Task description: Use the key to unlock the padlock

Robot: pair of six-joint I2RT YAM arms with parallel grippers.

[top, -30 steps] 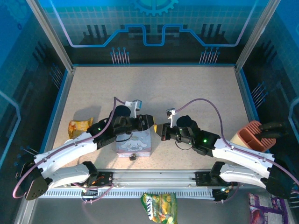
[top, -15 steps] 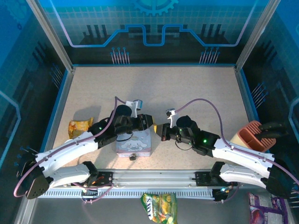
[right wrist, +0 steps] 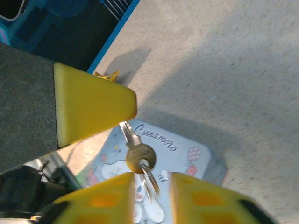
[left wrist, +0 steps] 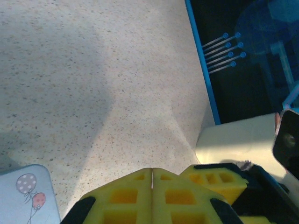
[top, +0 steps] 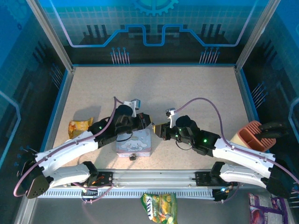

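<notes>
The padlock (top: 132,157) lies on the table (top: 187,93) nearest the arm bases, just in front of the lilac tin (top: 134,143). It is so small and dark from above that I cannot tell how its shackle stands.

Just past the tin's far right corner the two arms meet, tip to tip. The left pincer (left wrist: 152,173) is pressed together, and the key (right wrist: 138,156) hangs from its tip in the air above the tin lid, blade up, bow and ring down. The right pincer (right wrist: 152,179) is spread, one finger on either side of the bow and touching neither edge.

This looks like a handover or regrasp, well short of the lock itself. Next, the right pincer should probably close squarely on the bow before the left lets go. The blade then needs to be left free and pointing outward. After that comes the carry back to the padlock, which will want steadying.
</notes>
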